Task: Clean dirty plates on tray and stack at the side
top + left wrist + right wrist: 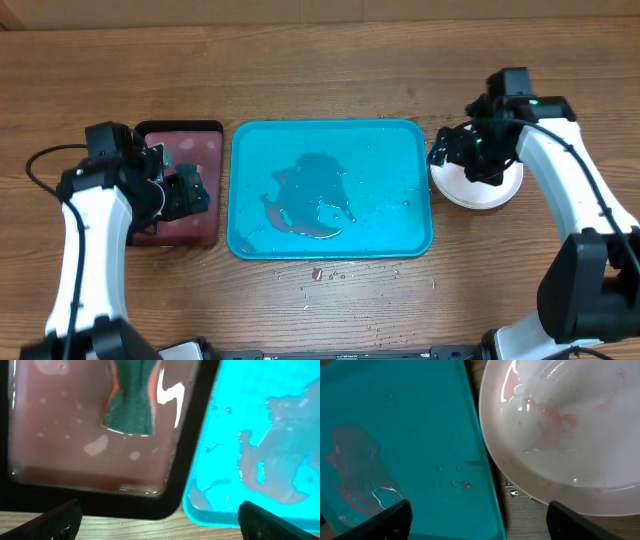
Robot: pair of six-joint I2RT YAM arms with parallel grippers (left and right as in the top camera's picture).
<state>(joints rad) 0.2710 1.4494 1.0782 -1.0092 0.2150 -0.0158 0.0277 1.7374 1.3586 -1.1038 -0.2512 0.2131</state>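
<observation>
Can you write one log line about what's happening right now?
tray: wet, no plates | plate: beside tray, pink smears | left gripper: open over sponge tray | right gripper: open, at plate's edge

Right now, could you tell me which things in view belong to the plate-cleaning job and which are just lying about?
Job: turquoise tray, white plate, dark green sponge, black-rimmed tray of pinkish water.
Lying about: drops of water on the wooden table.
</observation>
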